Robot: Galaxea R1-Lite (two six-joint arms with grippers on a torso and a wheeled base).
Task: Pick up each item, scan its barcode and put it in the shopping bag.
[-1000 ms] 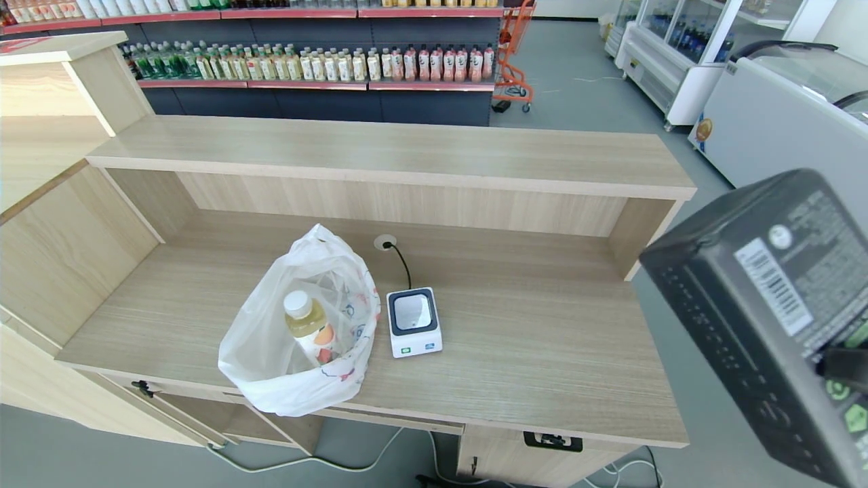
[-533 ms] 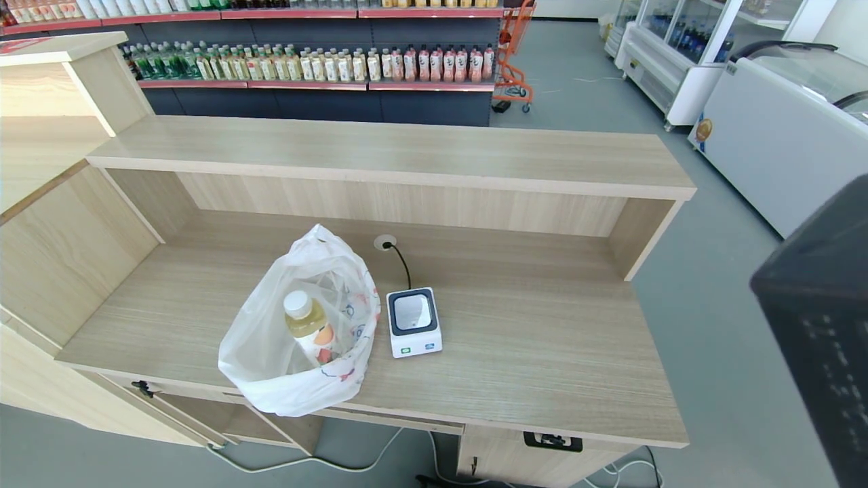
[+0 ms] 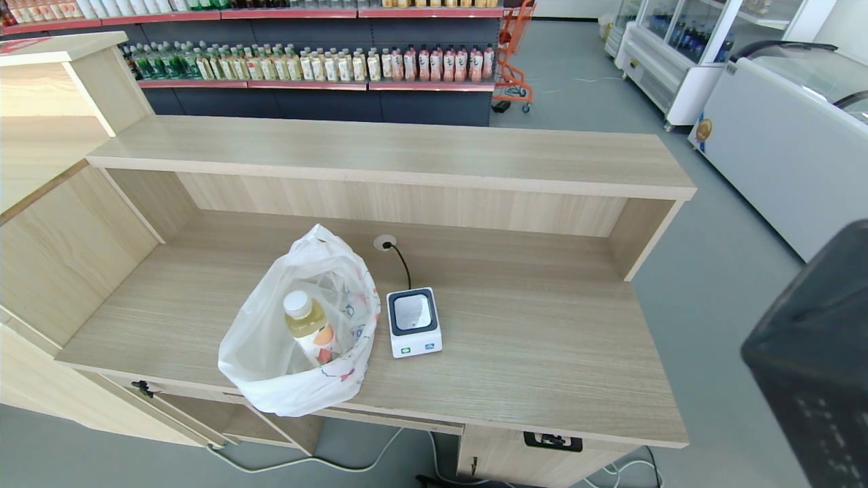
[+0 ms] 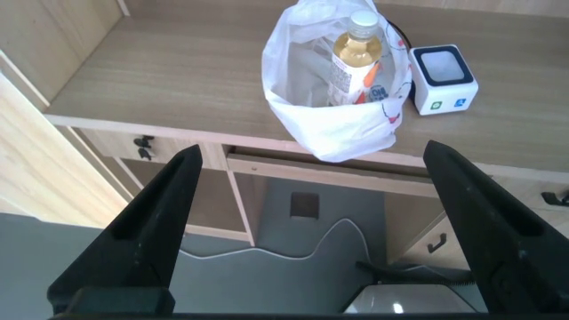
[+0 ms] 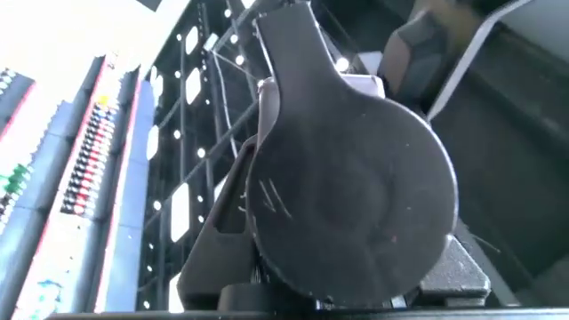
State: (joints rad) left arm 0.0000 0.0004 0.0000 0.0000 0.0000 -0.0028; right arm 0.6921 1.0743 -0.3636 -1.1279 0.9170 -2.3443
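A white plastic shopping bag [image 3: 271, 366] stands open on the wooden counter [image 3: 542, 339], with a yellow drink bottle [image 3: 305, 325] upright inside. A small white barcode scanner [image 3: 413, 322] sits just right of the bag. A black box [image 3: 814, 366] hangs in the air beyond the counter's right end, held by my right gripper, dark side toward me. In the right wrist view a dark rounded shape [image 5: 347, 178] sits close to the camera. My left gripper [image 4: 311, 231] is open and empty, in front of the counter, above the height of its top.
A raised ledge [image 3: 393, 149] backs the counter and a side wall [image 3: 68, 251] closes its left. The scanner's cable [image 3: 401, 261] runs back to a hole. A drawer front [image 4: 311, 173] lies under the counter edge. Freezers [image 3: 780, 115] stand to the right.
The black box has swung right, and its barcode label has turned out of sight. The bag, bottle and scanner have not moved.
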